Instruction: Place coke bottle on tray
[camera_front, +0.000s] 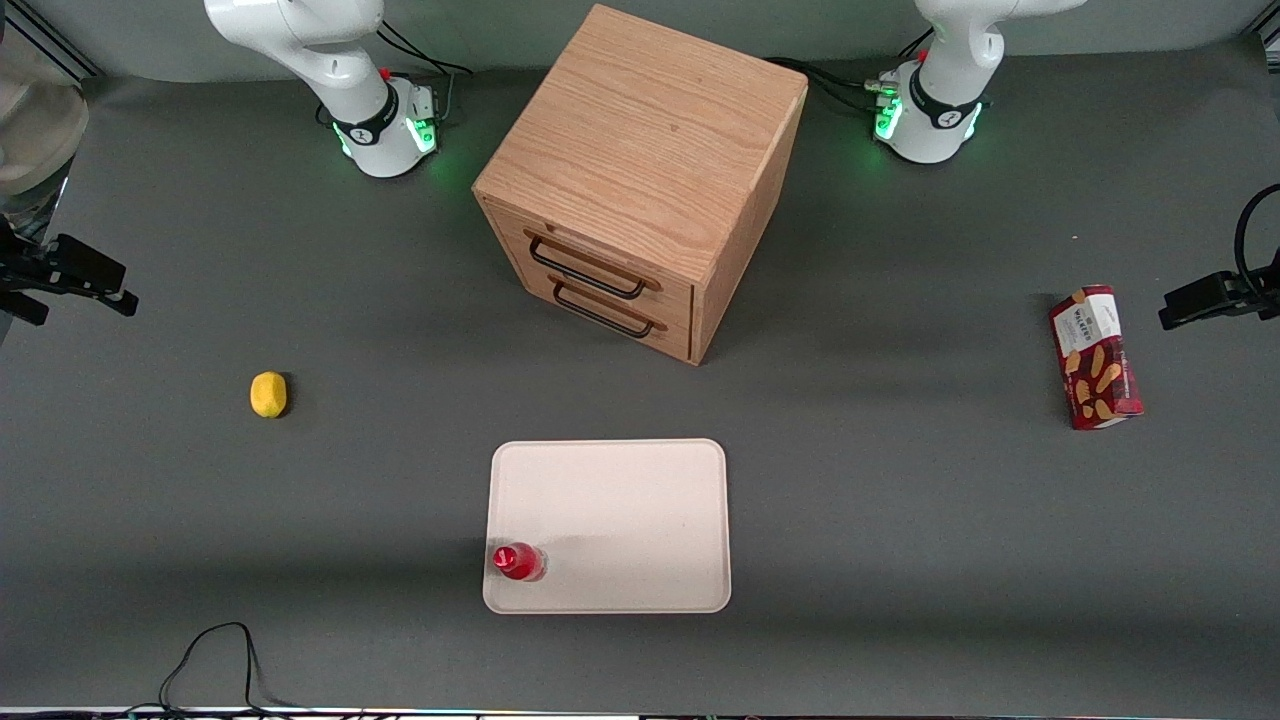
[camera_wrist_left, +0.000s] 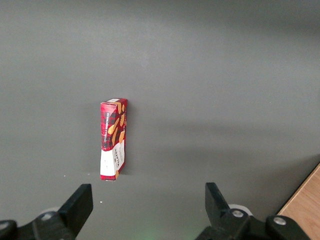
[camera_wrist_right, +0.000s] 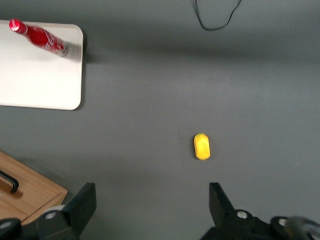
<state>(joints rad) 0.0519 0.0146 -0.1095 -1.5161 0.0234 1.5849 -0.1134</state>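
The right arm's end effector hangs high over the working arm's end of the grey tabletop, its two black fingers spread wide and holding nothing. Below it lies one yellow lemon. The one large cream-white rectangular tray holds a single thing: the slim glossy red coke bottle, standing upright in the tray corner nearest the front camera. One oak two-drawer cabinet stands farther from the front camera than the tray. One red snack box lies toward the parked arm's end.
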